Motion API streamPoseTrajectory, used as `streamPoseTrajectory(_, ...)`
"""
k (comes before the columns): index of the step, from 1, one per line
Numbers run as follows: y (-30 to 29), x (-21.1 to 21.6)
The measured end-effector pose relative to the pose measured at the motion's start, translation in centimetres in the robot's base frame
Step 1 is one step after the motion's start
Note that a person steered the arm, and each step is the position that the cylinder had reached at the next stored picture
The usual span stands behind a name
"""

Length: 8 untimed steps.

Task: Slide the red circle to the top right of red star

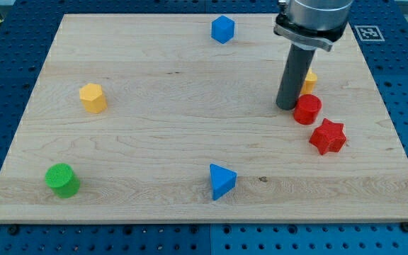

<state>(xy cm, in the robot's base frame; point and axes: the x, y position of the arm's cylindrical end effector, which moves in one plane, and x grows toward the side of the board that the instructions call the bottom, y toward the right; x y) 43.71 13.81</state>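
The red circle (307, 109) lies on the wooden board at the view's right. The red star (328, 137) sits just below and to the right of it, close but apart. My tip (287, 107) rests on the board right beside the red circle's left edge, touching it or nearly so. The dark rod rises from there to the arm at the view's top.
A small yellow block (309, 79) is partly hidden behind the rod, just above the red circle. A blue cube (222, 29) is at top centre, a yellow hexagon (92, 97) at left, a green cylinder (62, 179) at bottom left, a blue triangle (222, 180) at bottom centre.
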Motion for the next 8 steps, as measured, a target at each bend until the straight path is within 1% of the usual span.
streamPoseTrajectory(2,2.7,0.4)
streamPoseTrajectory(4,2.9,0.4)
streamPoseTrajectory(5,5.5,0.4)
streamPoseTrajectory(6,5.7,-0.4)
streamPoseTrajectory(8,10.0,-0.7)
